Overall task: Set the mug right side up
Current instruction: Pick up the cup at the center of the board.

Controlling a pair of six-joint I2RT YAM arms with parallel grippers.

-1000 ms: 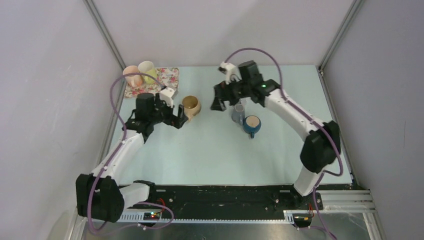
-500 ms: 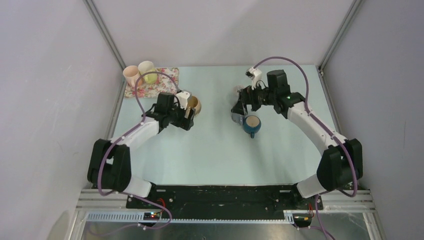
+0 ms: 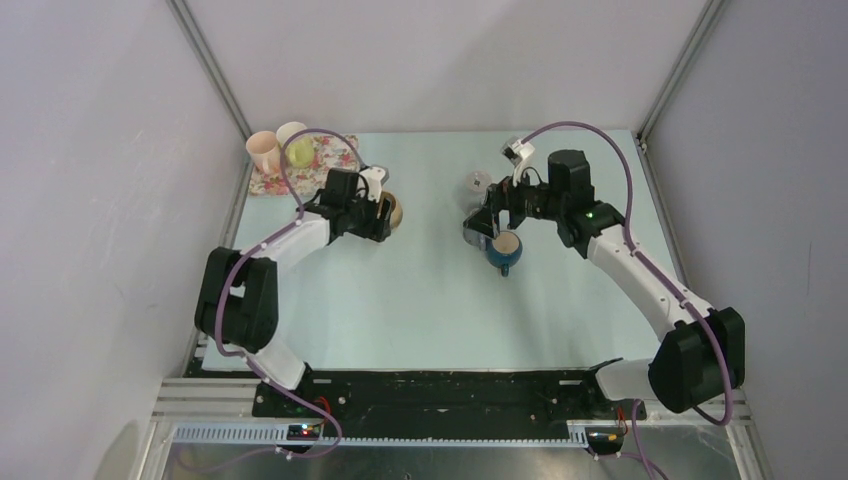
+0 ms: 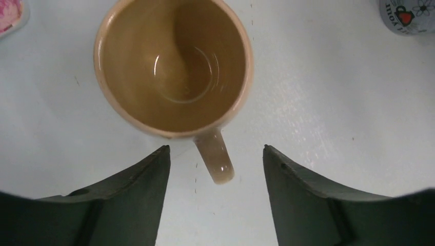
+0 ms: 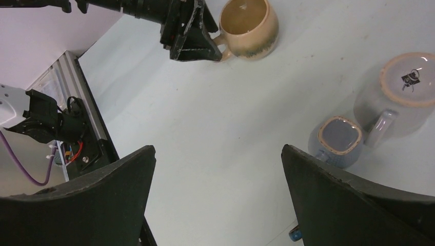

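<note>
Right now the tan mug [image 4: 174, 66] stands mouth-up on the table [image 3: 420, 300], glazed inside and empty. In the left wrist view its handle [image 4: 215, 156] points to 6 o'clock. The left gripper [image 4: 215, 154] is spread wide and holds nothing. One finger sits on each side of that handle, and neither touches it.

From overhead, the tan mug is at about 10 o'clock from the table's middle. A floral mat [image 3: 320, 160] lies at its 10 o'clock, with a pink cup [image 3: 263, 150] and a yellow cup [image 3: 296, 145] at the mat's far-left corner.

The right gripper [image 5: 218, 151] is also wide apart and empty, raised over the table. Its camera shows a pale mug [image 5: 405, 89] upside down, base ring and a small printed mark facing up. That mug's handle reaches toward 7 o'clock, just beside a small grey mug [image 5: 336, 142]. The grey one looks upside down, though the angle leaves me unsure. Seen from above, a blue mug [image 3: 503, 250] with a tan base stands upside down at the grey mug's 4 o'clock, close against it, under the right gripper.
</note>
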